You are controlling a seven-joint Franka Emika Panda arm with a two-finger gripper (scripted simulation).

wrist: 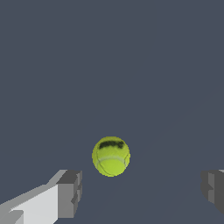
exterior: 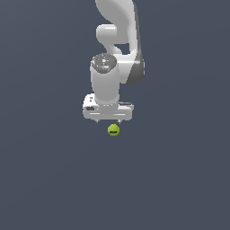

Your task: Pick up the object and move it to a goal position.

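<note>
Hovering w/ jaws wide, gripper [exterior: 109, 121] above ball [wrist: 111, 155]; prob light, round, rolls easily, so pinch across its middle.

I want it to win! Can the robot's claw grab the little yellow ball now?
Not yet. The gripper is open, the ball sits just below its fingers, and nothing blocks it.

Background [exterior: 40, 179]: one plain, dark slate-grey expanse fills both views edge to edge. No seam between floor and wall can be told. Surface is untextured and matte. Lighting is even and diffuse, with only a faint lighter diagonal band across the ground [wrist: 175, 118] in the wrist view.
</note>
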